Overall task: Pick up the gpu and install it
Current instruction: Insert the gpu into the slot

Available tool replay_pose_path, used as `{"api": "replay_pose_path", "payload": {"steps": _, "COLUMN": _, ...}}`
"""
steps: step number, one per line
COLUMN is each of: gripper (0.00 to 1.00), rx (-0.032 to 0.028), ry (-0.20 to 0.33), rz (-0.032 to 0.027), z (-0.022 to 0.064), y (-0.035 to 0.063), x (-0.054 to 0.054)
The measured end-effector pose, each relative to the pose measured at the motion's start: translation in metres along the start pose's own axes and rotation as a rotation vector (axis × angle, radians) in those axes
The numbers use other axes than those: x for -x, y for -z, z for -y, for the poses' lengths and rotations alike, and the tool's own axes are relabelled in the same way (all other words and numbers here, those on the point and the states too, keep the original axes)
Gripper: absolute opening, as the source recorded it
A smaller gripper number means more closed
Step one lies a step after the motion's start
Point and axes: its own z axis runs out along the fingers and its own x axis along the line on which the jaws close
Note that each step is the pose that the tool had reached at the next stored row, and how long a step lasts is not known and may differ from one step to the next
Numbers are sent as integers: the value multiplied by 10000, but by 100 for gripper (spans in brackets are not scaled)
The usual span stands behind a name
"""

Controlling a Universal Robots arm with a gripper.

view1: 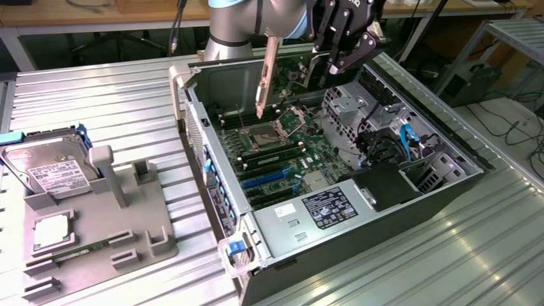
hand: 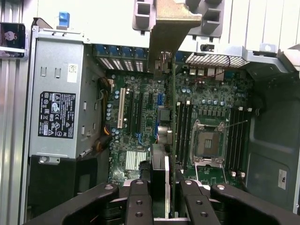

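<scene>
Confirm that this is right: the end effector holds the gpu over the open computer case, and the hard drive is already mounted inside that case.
Not quite. The hard drive stands in the grey holder on the table, outside the computer case, at the exterior view's left. The rest holds: the end effector grips the gpu over the open case.

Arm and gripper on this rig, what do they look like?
Arm: silver-grey round tube segments with a light blue joint cap. Gripper: black, with two fingers built from bar linkages and round silver pins at the pivots. There is white lettering on its body, too cut off to read.
</scene>
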Motion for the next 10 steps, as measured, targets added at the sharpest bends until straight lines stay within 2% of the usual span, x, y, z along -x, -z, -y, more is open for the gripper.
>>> {"api": "replay_pose_path", "payload": {"steps": 10, "gripper": 27, "rx": 0, "ry": -67, "rz": 2, "z": 2, "y": -39, "x": 0}}
